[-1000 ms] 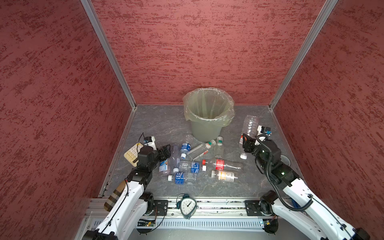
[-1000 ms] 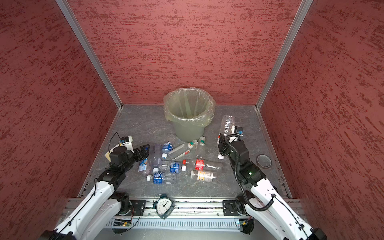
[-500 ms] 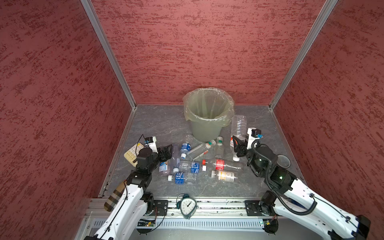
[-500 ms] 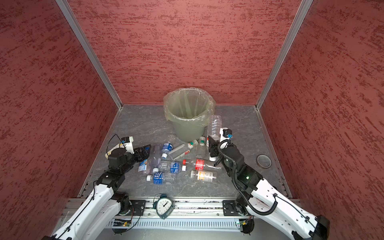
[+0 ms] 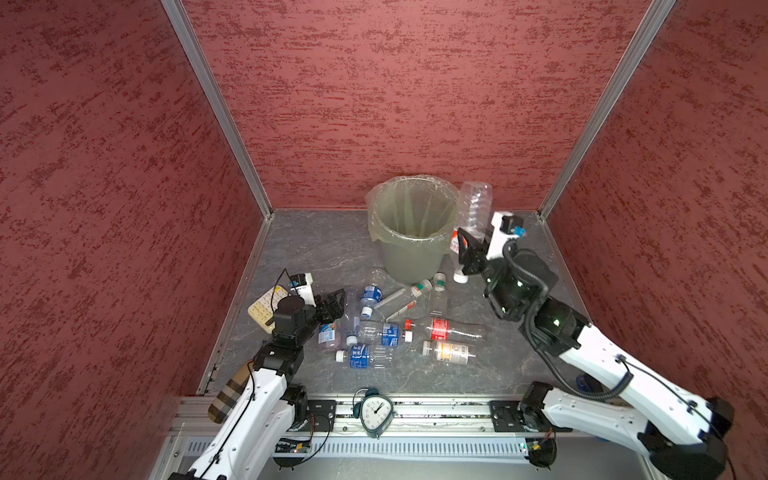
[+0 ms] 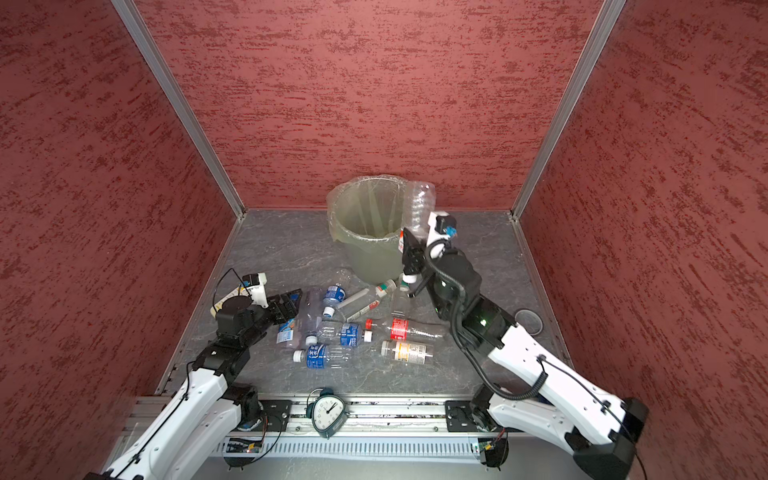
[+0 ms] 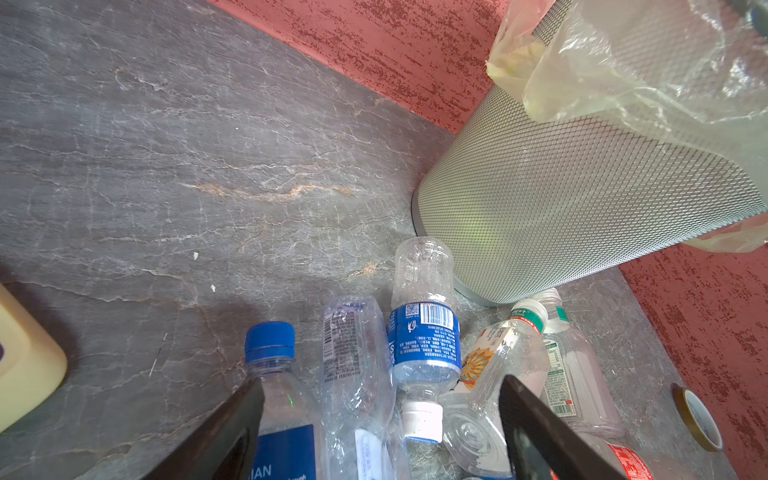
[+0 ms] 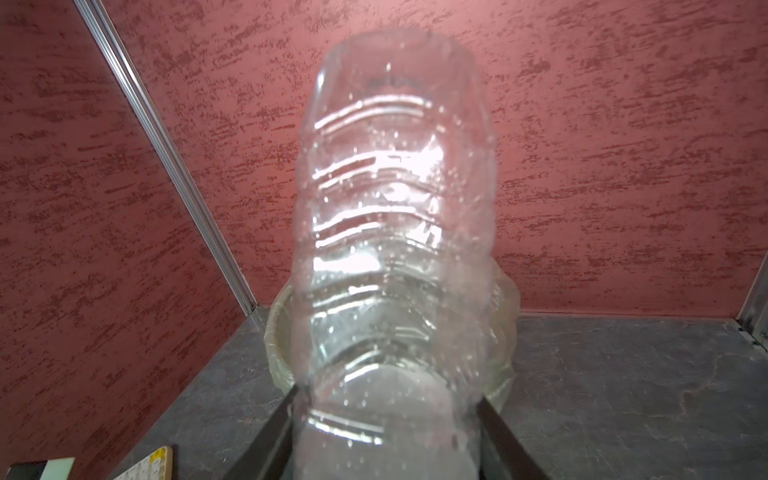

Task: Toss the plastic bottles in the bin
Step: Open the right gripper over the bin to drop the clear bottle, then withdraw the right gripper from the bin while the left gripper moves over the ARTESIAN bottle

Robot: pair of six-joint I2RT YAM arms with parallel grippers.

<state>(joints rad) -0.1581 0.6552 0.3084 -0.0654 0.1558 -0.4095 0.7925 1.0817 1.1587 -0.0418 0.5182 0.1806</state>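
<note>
Top views: right gripper (image 5: 469, 249) clamped on clear bottle (image 5: 473, 208), long axis upright, cap down, base up. It sits just right of bin (image 5: 409, 257) rim, not yet over mouth. Bin lies left of jaws. Other plastic bottles (image 5: 374, 332) lie on floor (image 5: 324, 249) near side of bin.

Left wrist: left gripper (image 7: 380, 395) spread wide, empty, over pile.

Right wrist: held bottle fills view, bin rim behind.

Change: one second back, bottle was farther right, apart from bin. Left arm barely shifted.
</note>
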